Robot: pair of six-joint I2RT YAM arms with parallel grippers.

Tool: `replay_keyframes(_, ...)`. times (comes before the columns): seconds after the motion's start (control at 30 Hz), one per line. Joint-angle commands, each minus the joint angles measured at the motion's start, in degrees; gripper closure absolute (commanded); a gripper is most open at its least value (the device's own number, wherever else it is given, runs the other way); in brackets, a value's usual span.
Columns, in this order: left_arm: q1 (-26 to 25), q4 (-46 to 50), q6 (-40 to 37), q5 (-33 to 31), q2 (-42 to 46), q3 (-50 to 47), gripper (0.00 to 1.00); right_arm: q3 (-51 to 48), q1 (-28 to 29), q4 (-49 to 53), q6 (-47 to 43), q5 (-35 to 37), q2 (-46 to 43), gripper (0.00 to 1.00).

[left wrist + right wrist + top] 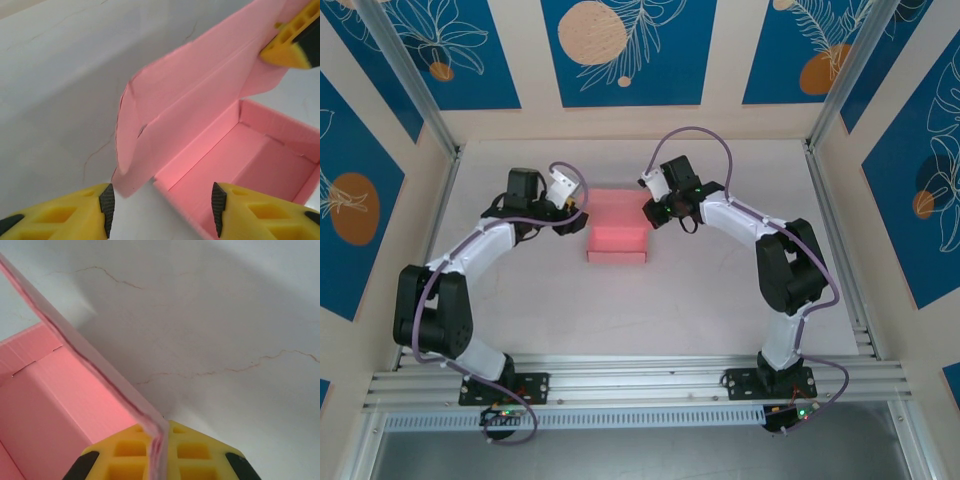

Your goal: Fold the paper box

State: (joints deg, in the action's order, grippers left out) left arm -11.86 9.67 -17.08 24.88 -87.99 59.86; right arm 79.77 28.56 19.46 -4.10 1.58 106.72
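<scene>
**Clerk:** Position of the paper box (617, 230)?

**Inspector:** On the white desk (720, 300), directly between the two pincers. The left pincer (576, 214) is at the box's left end. The right pincer (656, 210) is at its far right corner.

**Clerk:** Condition of the box?

**Inspector:** Partly formed. There is an open tray with its walls up, and one long panel is raised along the tray's far side (leaning, not upright). The card is plain salmon-pink on every face seen.

**Clerk:** Left pincer?

**Inspector:** In its own wrist view the left pincer (162, 220) stands wide, holding nothing. The tray's near corner sits just ahead of it, in the gap between the yellow fingers (75, 215). The lower corner of the raised panel lies close beside the left-hand pad; I cannot tell whether it touches.

**Clerk:** Right pincer?

**Inspector:** Closed on the paper box. In its wrist view the right pincer (159, 432) has the edge of the raised panel pinched between its yellow fingers, and the card runs up and away to the pincer's left. The tray interior is on that same left side, with bare desk to the right (thin brownish vein lines cross the surface). In the left wrist view, the same grip appears at the panel's far end.

**Clerk:** Markings in the enclosure?

**Inspector:** The wall panels (620, 50) are blue, printed with white leaf outlines and orange discs.
</scene>
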Motion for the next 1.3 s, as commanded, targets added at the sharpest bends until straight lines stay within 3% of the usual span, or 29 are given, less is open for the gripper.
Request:
replay_keyframes(0.0,1.59,2.6,-1.78,-4.72,1.31,-1.32,0.43,-1.15,0.51,-1.42,-1.08,0.14,-2.45,0.99)
replay_keyframes(0.2,3.39,-0.64,-4.42,2.16,-1.4,-1.37,0.43,-1.2,0.71,-1.47,-1.87,-1.19,-3.47,0.99)
replay_keyframes(0.3,3.52,-1.81,-4.36,6.9,-3.81,-0.1,0.5,-1.14,0.71,-1.62,-2.14,-1.86,-3.61,0.99)
replay_keyframes(0.4,3.51,-1.72,-3.84,10.22,-6.01,1.49,0.51,-0.87,0.89,-1.62,-2.23,-1.92,-3.39,0.99)
replay_keyframes(0.6,3.51,-4.5,-2.14,9.63,-7.52,1.78,0.63,-0.37,1.17,-1.18,-2.58,-1.76,-3.06,0.99)
replay_keyframes(0.67,3.44,-6.49,-0.97,9.07,-7.73,1.66,0.63,-0.06,1.16,-0.88,-2.81,-1.72,-2.88,0.99)
replay_keyframes(0.73,3.51,-7.82,-0.57,7.39,-8.2,1.74,0.52,0.25,1.25,-0.59,-2.85,-1.76,-2.69,0.99)
replay_keyframes(0.8,3.43,-7.64,-0.78,6.22,-8.89,2.4,0.5,0.56,1.35,-0.39,-2.85,-1.73,-2.65,0.99)
replay_keyframes(1.27,3.42,-7.47,-1.48,9.91,-13.77,8.02,0.56,1.25,1.59,-0.04,-3.14,-2.54,-2.21,0.99)
